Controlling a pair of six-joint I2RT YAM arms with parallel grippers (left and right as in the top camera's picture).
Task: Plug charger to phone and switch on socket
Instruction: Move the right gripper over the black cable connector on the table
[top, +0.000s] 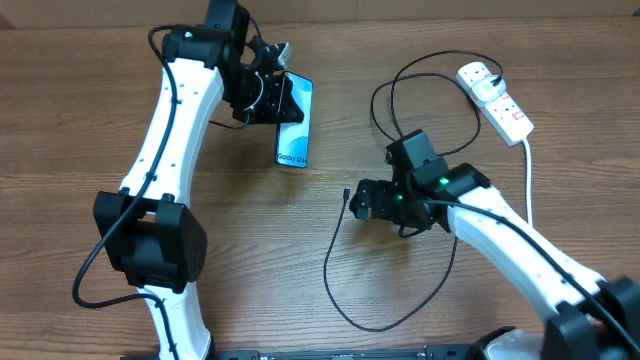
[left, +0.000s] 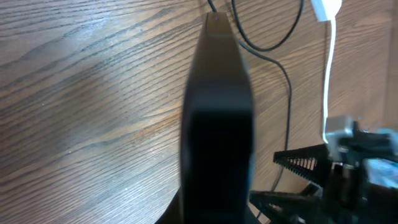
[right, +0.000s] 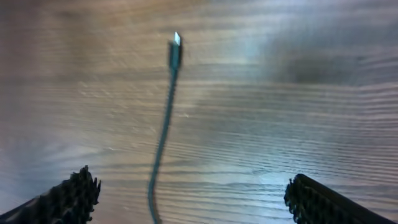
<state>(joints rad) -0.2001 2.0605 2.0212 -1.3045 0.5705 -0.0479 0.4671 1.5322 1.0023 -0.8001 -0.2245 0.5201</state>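
Reaching up from the near left corner of the table (top: 90, 120), the left arm stood bent at the elbow, its white forearm slanting toward the far edge. The left gripper (top: 276, 100) was clamped on the upper part of the phone (top: 295, 135). The phone's light blue screen faced up and its lower end pointed toward the near edge. In the left wrist view the phone (left: 217, 124) showed edge-on as a dark, blurred slab, so I could not tell whether it rested on the wood or hung just above it.

The right arm came in from the near right corner, its forearm stretched low toward the middle of the table. The right gripper (top: 362, 200) hovered there with its jaws spread wide and nothing in them. In the right wrist view, the two ridged fingertips (right: 71, 196) sat at the bottom corners, and the charger (right: 163, 134) ran up between them untouched. Its connector tip (right: 176, 43) lay on the wood ahead of them.

By count there were two arms, one phone, one charger and one socket (top: 497, 98). The charger (top: 327, 275) curved from the tip just beside the right gripper toward the near edge. It swung back under the right arm and looped up to its white plug (top: 478, 73), which was seated in the socket at the far right. One thick white cord (top: 528, 170) ran from the socket toward the near edge.
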